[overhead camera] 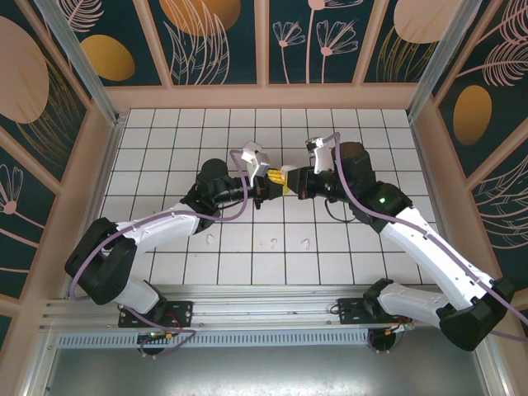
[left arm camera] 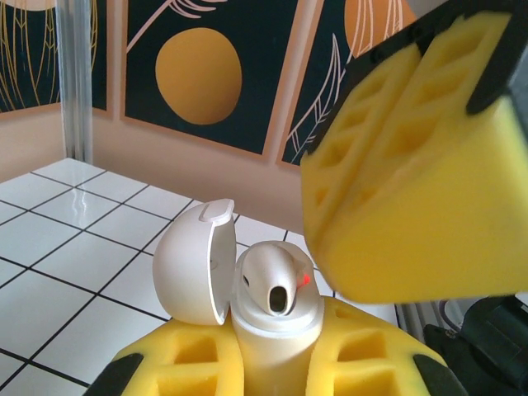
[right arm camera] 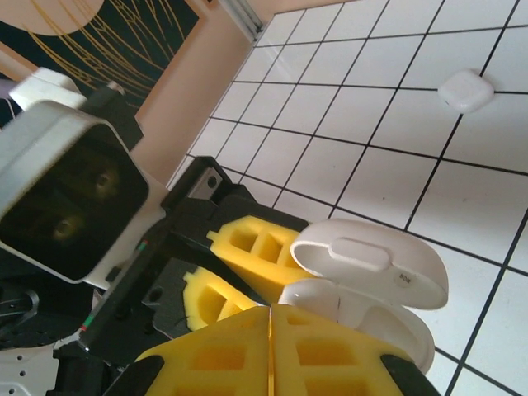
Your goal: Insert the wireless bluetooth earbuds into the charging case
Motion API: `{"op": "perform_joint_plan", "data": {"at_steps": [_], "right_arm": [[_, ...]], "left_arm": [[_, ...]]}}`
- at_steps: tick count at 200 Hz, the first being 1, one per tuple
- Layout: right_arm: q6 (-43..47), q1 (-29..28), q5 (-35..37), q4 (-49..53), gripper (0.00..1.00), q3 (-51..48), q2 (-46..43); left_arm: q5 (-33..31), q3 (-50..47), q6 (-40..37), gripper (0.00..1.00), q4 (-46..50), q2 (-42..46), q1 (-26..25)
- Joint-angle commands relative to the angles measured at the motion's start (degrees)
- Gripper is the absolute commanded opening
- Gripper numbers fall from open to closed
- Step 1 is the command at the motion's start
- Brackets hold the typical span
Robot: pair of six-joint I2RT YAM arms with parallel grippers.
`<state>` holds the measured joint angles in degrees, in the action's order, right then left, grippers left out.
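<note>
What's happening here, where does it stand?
The left hand is shut on the white rounded plastic charging case, lid open, holding it off the white tiled floor. One tiny white short-stemmed earbud sits in the case. The right hand is shut close beside it, with nothing visible between its yellow foam fingers. Three more white earbuds lie loose on the tiles. A second white case, closed, lies farther off.
</note>
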<state>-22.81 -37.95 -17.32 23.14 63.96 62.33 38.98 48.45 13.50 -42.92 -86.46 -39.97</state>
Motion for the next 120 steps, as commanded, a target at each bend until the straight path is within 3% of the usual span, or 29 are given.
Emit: {"op": "perform_joint_plan", "data": {"at_steps": [1,49,90,120], "right_arm": [[0.0,0.2,-1.4,-1.2,0.1,-1.1,-0.2],[-0.4,0.2,-2.0,-1.4,0.09,0.7,-1.1],[-0.7,0.6,4.8,1.3,0.09,2.2,-3.1],[-1.9,2.3,7.1,3.9,0.09,-0.1,-1.0]], "left_arm": [[0.8,1.7,-1.3,0.0,-0.1,1.4,0.1],[0.0,0.3,-0.6,0.0,-0.1,2.4,1.0],[0.2,-8.3,6.5,0.0,-6.2,7.5,7.8],[-3.7,-13.2,3.9,0.0,0.7,14.5,10.2]]}}
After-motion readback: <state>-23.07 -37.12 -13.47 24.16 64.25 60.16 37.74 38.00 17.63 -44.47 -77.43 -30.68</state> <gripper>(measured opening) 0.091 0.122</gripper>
